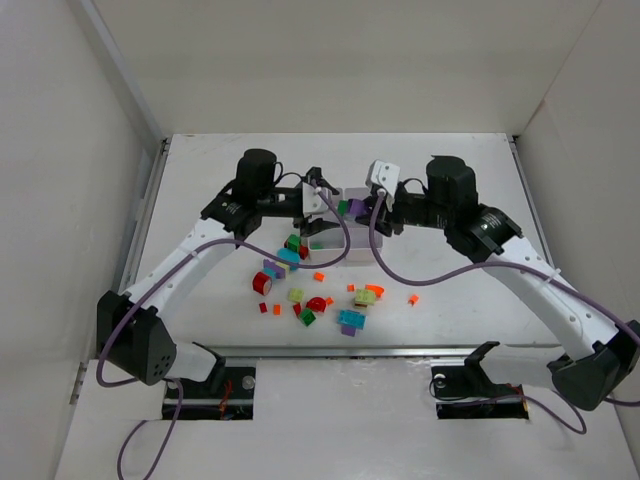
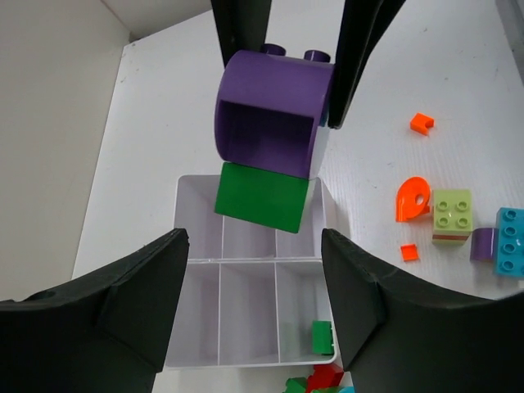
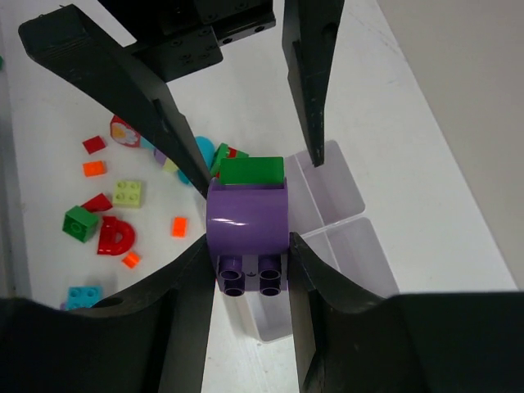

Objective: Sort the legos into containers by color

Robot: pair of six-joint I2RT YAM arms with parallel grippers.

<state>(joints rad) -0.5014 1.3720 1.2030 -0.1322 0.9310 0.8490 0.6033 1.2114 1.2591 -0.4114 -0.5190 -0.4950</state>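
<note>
Two arms meet over the white tray point(image 2: 246, 315). Your right gripper point(image 3: 248, 241) pinches the purple brick point(image 3: 246, 217) by its sides and holds it in the air above the compartments. A green brick point(image 3: 252, 170) is stuck to its far face. Your left gripper point(image 2: 252, 241) has its fingers spread wide, one either side of that green brick, apparently not touching it.

This looks like a pull-apart. Square the left fingers on the green brick's flat sides, close firmly, then peel rather than yank, staying over the tray so nothing skitters off. One small green piece point(image 2: 322, 337) sits in a corner compartment, likely green's home. Loose legos point(image 1: 320, 295) lie scattered just beside the tray.
</note>
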